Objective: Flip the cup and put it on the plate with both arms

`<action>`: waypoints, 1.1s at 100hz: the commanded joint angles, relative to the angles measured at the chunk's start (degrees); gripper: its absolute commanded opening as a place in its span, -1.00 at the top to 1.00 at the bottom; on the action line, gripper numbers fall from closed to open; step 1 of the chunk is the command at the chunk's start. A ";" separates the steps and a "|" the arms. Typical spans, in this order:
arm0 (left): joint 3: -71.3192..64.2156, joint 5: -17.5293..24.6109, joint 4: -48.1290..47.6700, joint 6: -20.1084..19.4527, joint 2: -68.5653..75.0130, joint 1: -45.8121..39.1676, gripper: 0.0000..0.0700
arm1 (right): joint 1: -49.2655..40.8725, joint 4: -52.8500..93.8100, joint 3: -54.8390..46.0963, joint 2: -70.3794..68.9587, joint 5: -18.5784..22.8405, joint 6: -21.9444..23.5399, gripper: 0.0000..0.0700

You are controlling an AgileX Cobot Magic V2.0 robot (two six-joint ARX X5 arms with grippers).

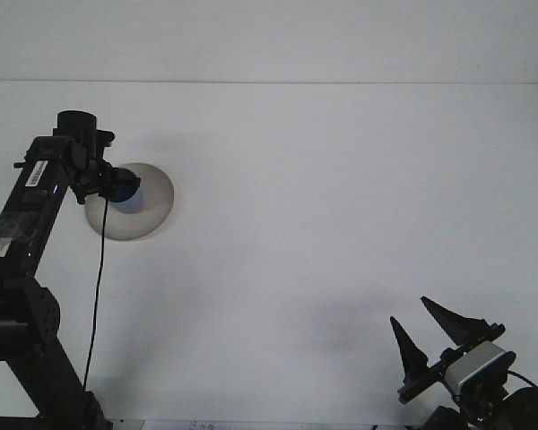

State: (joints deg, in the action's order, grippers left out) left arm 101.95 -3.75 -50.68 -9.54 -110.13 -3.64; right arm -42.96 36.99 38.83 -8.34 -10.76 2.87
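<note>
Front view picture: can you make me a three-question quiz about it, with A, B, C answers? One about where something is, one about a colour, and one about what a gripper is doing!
1. Where is the plate?
A. on the left part of the table
B. in the middle
C. next to the right gripper

2. What colour is the cup at the left gripper?
A. red
B. blue
C. yellow

3. How is the right gripper?
A. open and holding nothing
B. closed on the cup
C. closed on the plate

Answers:
1. A, the plate lies far left on the white table, under the left arm's end.
2. B, the cup looks dark blue over the plate.
3. A, its two pointed fingers stand apart with only table between them.
</note>
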 commanded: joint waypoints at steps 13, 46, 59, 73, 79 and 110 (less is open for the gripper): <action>1.70 -0.31 0.46 1.64 -1.57 -0.11 0.63 | -0.46 -0.48 0.09 -0.04 -0.22 0.79 -0.18; 3.04 -0.33 0.24 5.53 -1.53 -0.15 -0.13 | -0.46 -0.46 0.09 -0.04 -0.20 0.79 -0.18; 6.36 -0.26 -2.14 7.30 0.15 -0.15 -0.64 | -0.46 -0.48 0.09 -0.04 -0.20 0.76 -0.18; 6.97 2.60 -2.12 7.41 7.13 -0.13 -0.67 | -0.46 -0.52 0.09 -0.04 -0.39 0.72 -0.18; 6.97 5.35 -2.32 8.11 11.39 -0.13 -0.67 | -0.46 -0.52 0.09 -0.04 -1.60 0.74 -0.18; -3.17 8.74 2.56 12.59 39.28 2.21 -0.66 | -0.46 -0.98 0.09 -0.04 -12.22 2.21 -0.18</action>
State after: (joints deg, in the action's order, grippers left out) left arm 102.74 4.69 -48.99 1.32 -74.63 -2.28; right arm -42.98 36.91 38.81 -8.34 -21.54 3.46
